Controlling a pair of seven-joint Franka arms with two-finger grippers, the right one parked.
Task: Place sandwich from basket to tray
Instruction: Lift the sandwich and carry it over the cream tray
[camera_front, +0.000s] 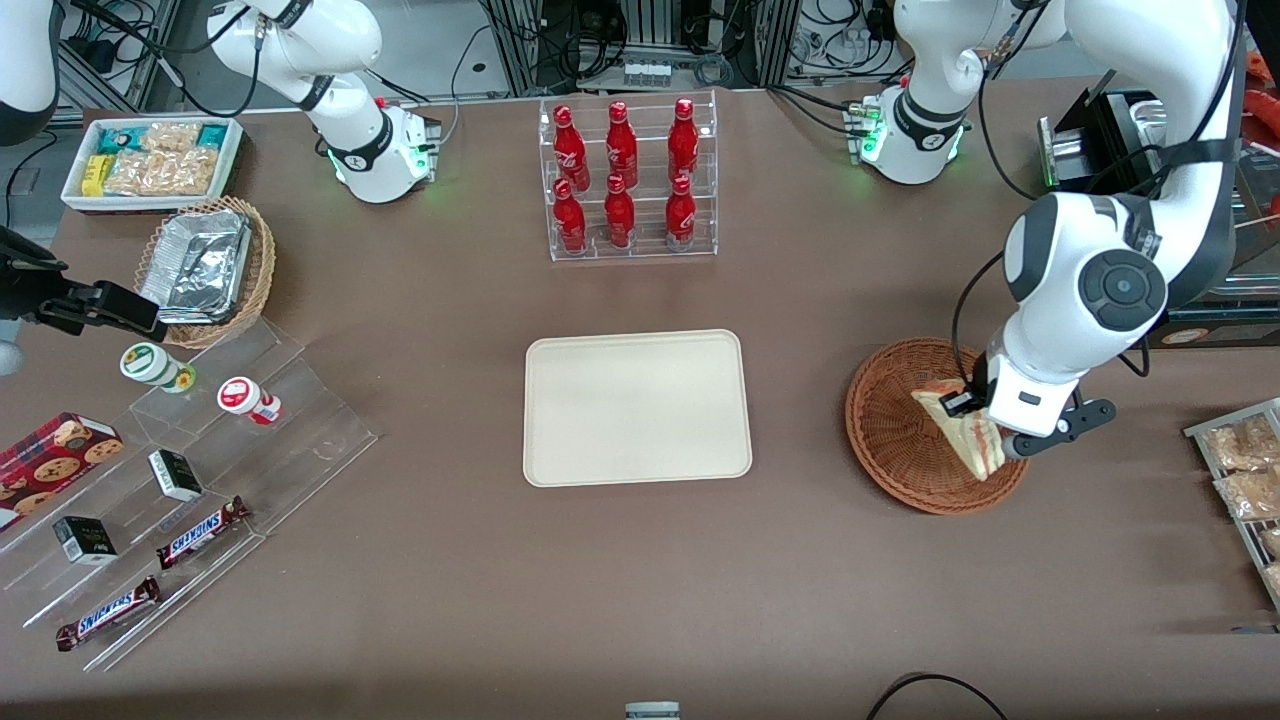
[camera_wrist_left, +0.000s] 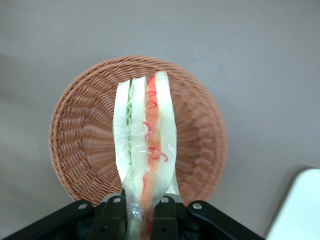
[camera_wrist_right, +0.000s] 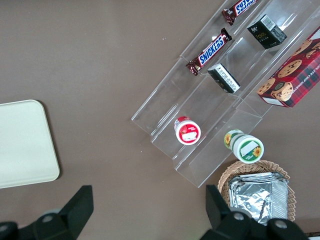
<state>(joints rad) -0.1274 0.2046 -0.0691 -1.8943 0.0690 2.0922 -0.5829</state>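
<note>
The left arm's gripper (camera_wrist_left: 142, 212) was clamped on the sandwich (camera_wrist_left: 145, 150), its black fingers (camera_wrist_left: 112, 215) pressed against the two outer bread slices at the narrow end of the wedge. The sandwich hung above the basket (camera_wrist_left: 80, 145), its cut edge facing the wrist camera and showing green filling between one pair of slices and red and pink filling between another; whether its lower tip touched the weave could not be told. In the front view the gripper (camera_front: 985, 425) stood over the part of the basket (camera_front: 890, 440) that lay toward the working arm's end of the table, with the sandwich (camera_front: 965, 430) held tilted over the wicker.

Taking the basket as the landmark, the tray (camera_front: 636, 406) lay well apart from it toward the parked arm's end of the table, flat and bare. The clear rack of red bottles (camera_front: 625, 180) stood farther from the front camera than the basket and also toward the parked arm's end. A wire rack of snack packets (camera_front: 1245, 480) sat near the basket at the working arm's edge of the table.
</note>
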